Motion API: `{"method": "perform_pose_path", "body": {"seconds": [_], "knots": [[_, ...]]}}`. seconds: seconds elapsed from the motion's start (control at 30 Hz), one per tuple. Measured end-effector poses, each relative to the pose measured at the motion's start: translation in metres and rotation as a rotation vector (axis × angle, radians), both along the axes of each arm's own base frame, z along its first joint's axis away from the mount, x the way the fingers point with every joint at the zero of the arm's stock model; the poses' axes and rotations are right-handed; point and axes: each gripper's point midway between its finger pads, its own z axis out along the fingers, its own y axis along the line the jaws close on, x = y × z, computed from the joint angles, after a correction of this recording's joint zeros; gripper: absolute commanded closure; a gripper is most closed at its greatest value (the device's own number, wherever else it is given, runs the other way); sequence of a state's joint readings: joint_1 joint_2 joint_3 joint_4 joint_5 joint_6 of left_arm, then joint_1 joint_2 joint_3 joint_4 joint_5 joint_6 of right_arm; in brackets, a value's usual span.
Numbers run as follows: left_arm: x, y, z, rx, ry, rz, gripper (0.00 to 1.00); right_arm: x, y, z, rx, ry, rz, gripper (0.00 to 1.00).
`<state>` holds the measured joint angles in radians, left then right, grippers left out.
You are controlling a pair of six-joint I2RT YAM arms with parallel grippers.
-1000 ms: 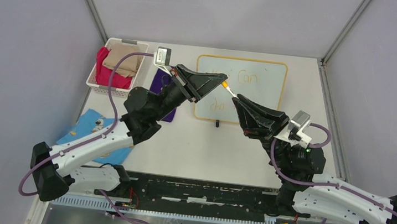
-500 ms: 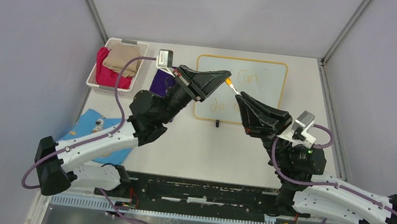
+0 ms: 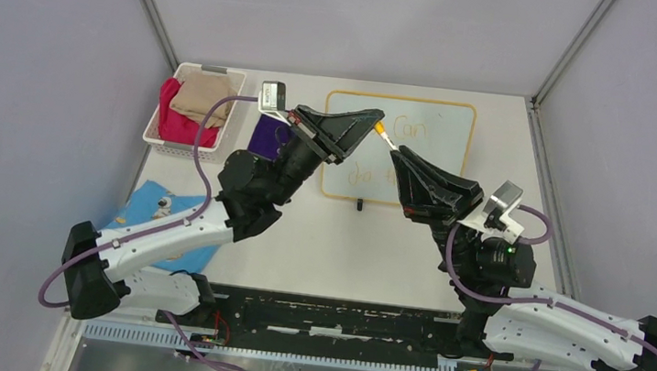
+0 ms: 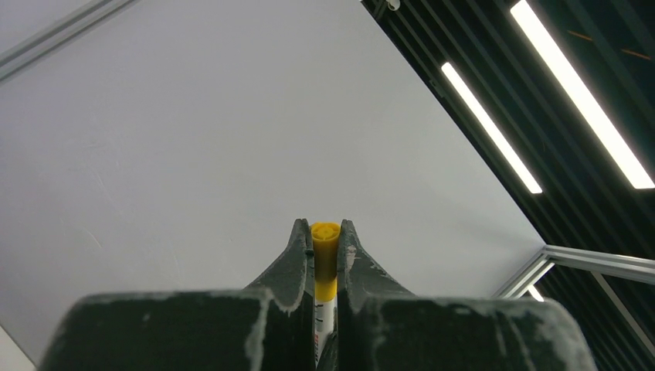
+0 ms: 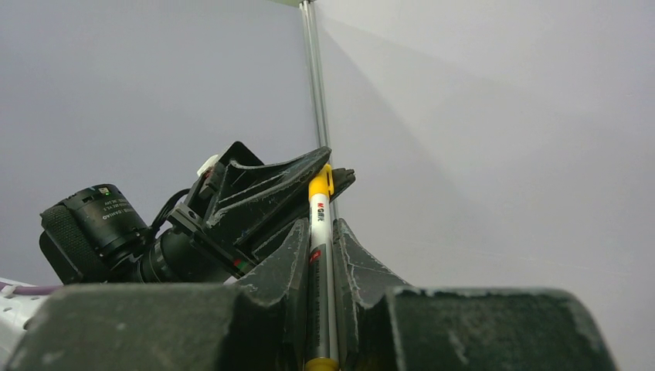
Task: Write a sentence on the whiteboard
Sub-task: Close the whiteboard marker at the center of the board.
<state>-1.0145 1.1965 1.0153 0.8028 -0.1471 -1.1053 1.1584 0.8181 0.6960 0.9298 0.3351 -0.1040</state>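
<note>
Nearest me, my right claw (image 3: 396, 158) grips the white barrel of a slim marker pen (image 5: 318, 232) and my left claw (image 3: 375, 124) pinches its yellow plastic cap (image 4: 325, 243). Capping, I judge, so I'd keep both claws in line and push straight along the pen. Beneath lies the white, orange-framed whiteboard (image 3: 442, 165), its thin orange sentence (image 3: 409, 129) partly hidden by my claws and easy to smear if I dip; a purple cloth (image 3: 266, 133) and white plastic basket (image 3: 180, 145) sit side by side, to the left.
</note>
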Motion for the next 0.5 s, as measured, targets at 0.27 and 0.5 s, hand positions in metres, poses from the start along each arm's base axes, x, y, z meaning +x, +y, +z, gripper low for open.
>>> {"method": "perform_pose_path", "body": {"seconds": [0.27,0.5], "knots": [[-0.001,0.006,0.002,-0.001,-0.003,0.019,0.66,-0.001,0.003,0.001,-0.009,-0.003,0.004,1.0],[-0.033,-0.011,-0.036,0.155,-0.005,-0.092,0.33,0.005,0.014,-0.013,-0.086,0.021,0.004,1.0]]}}
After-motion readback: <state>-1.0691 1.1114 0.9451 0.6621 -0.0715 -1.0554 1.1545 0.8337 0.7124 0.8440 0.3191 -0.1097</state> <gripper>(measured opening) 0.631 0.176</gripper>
